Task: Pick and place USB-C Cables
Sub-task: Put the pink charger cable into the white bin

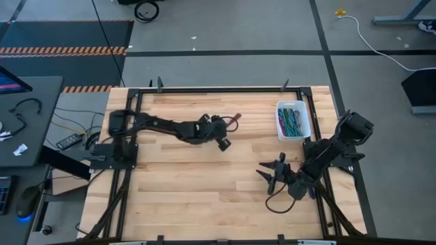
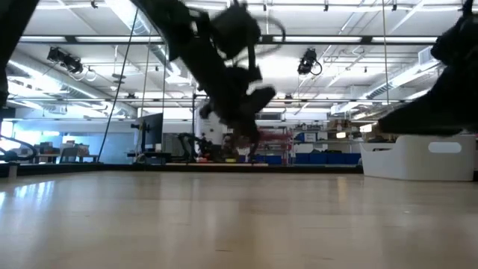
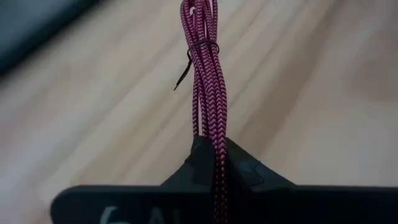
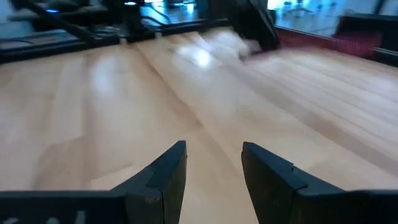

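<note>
One camera looks straight down on my whole tabletop (image 1: 204, 170). Another sits at board level, facing the room behind. My left wrist camera is close on my left claw (image 3: 214, 158); my right wrist camera looks across bare planks, which the overhead view shares.

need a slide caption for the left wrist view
Left gripper shut on a maroon cable bundle, tied with a thin black tie, above the wooden table.

A maroon-and-black braided cable (image 3: 208, 93), a white bin (image 1: 303, 126), a pale wooden table (image 1: 177, 177).
</note>
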